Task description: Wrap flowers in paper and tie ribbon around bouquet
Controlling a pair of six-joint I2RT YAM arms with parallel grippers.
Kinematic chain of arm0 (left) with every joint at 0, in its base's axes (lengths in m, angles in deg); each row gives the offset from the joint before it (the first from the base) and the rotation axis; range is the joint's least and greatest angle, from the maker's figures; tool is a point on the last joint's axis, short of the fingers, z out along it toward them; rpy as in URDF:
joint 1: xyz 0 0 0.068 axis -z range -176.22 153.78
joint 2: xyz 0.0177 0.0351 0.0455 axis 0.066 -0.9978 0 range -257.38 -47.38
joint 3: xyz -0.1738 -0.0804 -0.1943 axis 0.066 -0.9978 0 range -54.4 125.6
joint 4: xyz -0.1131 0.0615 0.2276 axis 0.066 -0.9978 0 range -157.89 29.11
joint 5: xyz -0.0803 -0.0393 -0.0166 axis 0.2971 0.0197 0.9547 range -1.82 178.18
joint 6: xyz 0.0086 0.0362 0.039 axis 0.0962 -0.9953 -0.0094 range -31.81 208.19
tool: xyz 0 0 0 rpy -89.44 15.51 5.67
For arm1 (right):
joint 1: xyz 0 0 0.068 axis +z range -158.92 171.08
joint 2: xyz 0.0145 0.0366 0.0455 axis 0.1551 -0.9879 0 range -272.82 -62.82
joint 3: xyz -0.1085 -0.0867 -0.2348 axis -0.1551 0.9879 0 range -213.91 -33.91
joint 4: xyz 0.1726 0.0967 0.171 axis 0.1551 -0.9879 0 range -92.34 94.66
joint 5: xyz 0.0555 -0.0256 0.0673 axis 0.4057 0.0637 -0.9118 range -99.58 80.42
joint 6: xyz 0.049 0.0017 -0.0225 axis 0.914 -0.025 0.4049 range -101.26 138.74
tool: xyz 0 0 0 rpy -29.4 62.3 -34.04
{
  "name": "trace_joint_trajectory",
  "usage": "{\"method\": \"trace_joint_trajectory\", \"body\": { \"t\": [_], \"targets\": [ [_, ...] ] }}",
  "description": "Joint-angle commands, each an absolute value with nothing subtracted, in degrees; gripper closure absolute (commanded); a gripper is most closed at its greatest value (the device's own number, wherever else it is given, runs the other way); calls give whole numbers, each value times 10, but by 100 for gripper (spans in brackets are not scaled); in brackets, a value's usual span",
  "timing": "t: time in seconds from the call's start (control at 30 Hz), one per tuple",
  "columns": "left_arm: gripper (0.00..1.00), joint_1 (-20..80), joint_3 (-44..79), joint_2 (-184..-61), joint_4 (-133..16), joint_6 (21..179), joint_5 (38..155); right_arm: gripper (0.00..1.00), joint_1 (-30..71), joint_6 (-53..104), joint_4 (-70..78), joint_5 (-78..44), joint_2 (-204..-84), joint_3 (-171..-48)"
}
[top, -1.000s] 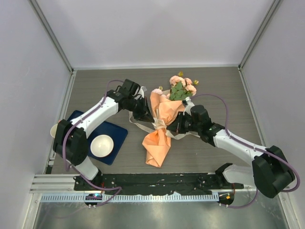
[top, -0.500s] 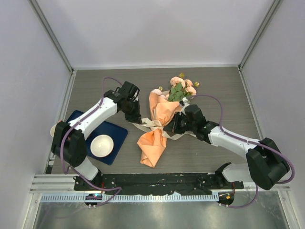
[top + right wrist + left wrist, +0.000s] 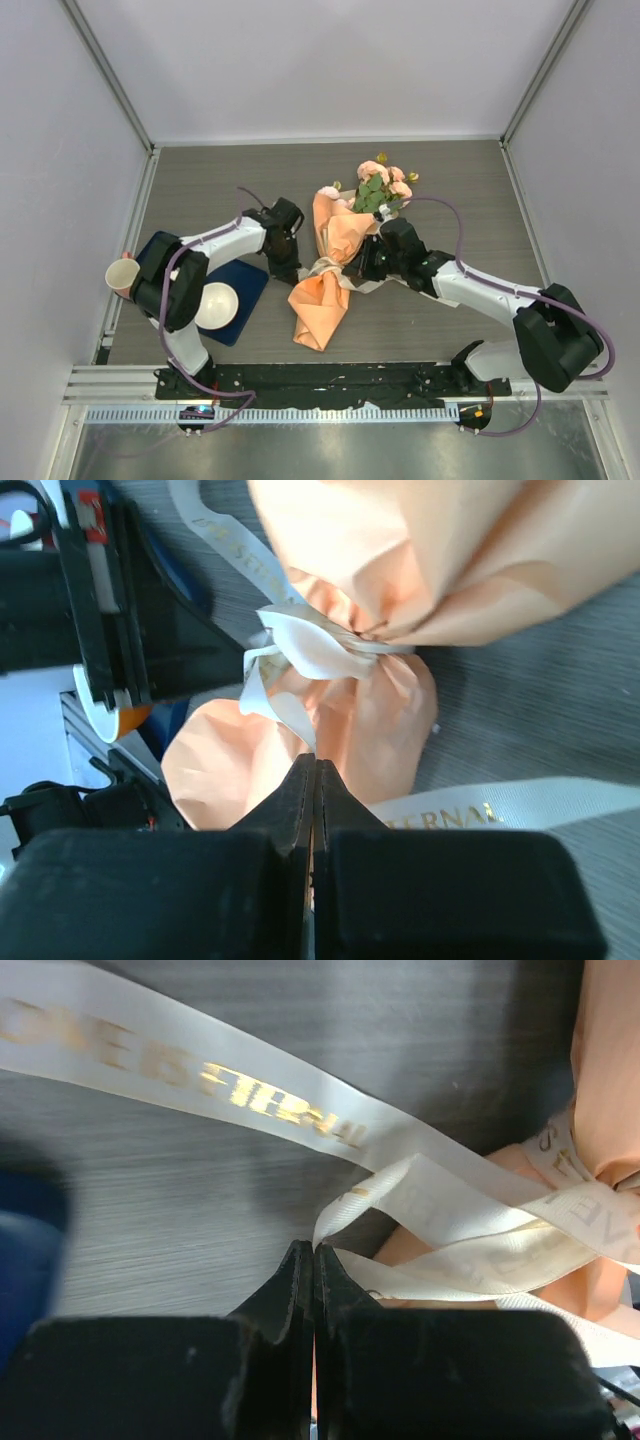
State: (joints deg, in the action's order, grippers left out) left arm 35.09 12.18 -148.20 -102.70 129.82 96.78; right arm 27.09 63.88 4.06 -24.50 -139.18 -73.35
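My left gripper (image 3: 315,1250) is pinched shut on a fold of the cream-white printed fabric ribbon (image 3: 290,1110), and my right gripper (image 3: 314,763) is clamped on its other strand. It's soft, slippery stuff, so I hold close to the knot. The orange paper-cone bouquet of pink roses (image 3: 340,235) lies mid-table between us. A second ago my left sat farther back; now it's pulled nearer.

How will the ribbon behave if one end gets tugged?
Probably floppy: the ribbon folds and twists loosely on the table. Likely light and slick, given its thin glossy face. It's knotted round the bouquet, so a hard tug may drag that along.
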Motion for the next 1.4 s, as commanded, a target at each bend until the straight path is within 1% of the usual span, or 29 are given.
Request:
{"method": "trace_joint_trajectory", "body": {
  "t": [0.0, 0.17, 0.23, 0.37, 0.4, 0.47, 0.5, 0.53, 0.6, 0.63, 0.7, 0.73, 0.8, 0.87, 0.93, 1.0, 1.03, 1.13, 1.2, 1.23, 1.3, 1.37],
  "targets": [
    [100, 410, 96, -1492, -916, 1369, 1036, 100, 273, 632, -8, -196, -1347, -742],
    [100, 463, 106, -1520, -859, 1412, 1053, 100, 267, 622, -72, -152, -1290, -734],
    [100, 465, 107, -1517, -854, 1422, 1051, 100, 266, 616, -84, -147, -1278, -728],
    [100, 464, 114, -1491, -897, 1403, 1021, 100, 264, 614, -98, -154, -1267, -720],
    [100, 464, 116, -1483, -909, 1398, 997, 100, 264, 613, -101, -160, -1265, -718],
    [96, 463, 124, -1458, -952, 1377, 974, 100, 264, 611, -112, -167, -1264, -716],
    [94, 462, 126, -1449, -965, 1369, 954, 100, 264, 609, -113, -173, -1260, -714],
    [87, 463, 127, -1441, -988, 1363, 947, 100, 264, 607, -117, -187, -1261, -715],
    [77, 461, 135, -1421, -1010, 1339, 935, 100, 264, 595, -122, -198, -1264, -723],
    [66, 458, 141, -1417, -1034, 1332, 932, 100, 264, 591, -130, -201, -1267, -727],
    [60, 455, 156, -1405, -1055, 1310, 927, 100, 264, 577, -137, -201, -1273, -740],
    [55, 454, 167, -1400, -1072, 1305, 920, 100, 264, 573, -140, -200, -1279, -742],
    [53, 453, 184, -1392, -1090, 1291, 911, 100, 263, 566, -143, -198, -1287, -754],
    [52, 452, 213, -1391, -1120, 1287, 887, 100, 263, 563, -141, -198, -1299, -761],
    [53, 450, 242, -1392, -1114, 1272, 888, 100, 263, 558, -139, -200, -1309, -769],
    [55, 450, 262, -1404, -1087, 1250, 922, 100, 262, 556, -132, -199, -1313, -769],
    [58, 451, 282, -1421, -1056, 1224, 937, 100, 263, 552, -129, -198, -1314, -769],
    [65, 453, 293, -1449, -974, 1178, 980, 100, 262, 552, -129, -199, -1316, -771],
    [69, 455, 280, -1452, -923, 1155, 997, 100, 262, 556, -128, -201, -1308, -766],
    [71, 457, 259, -1451, -873, 1141, 1003, 100, 262, 557, -127, -201, -1305, -763],
    [71, 457, 244, -1450, -842, 1108, 1011, 100, 261, 558, -126, -201, -1300, -757],
    [67, 458, 232, -1455, -816, 1076, 1031, 100, 261, 559, -125, -205, -1296, -752]
  ]
}}
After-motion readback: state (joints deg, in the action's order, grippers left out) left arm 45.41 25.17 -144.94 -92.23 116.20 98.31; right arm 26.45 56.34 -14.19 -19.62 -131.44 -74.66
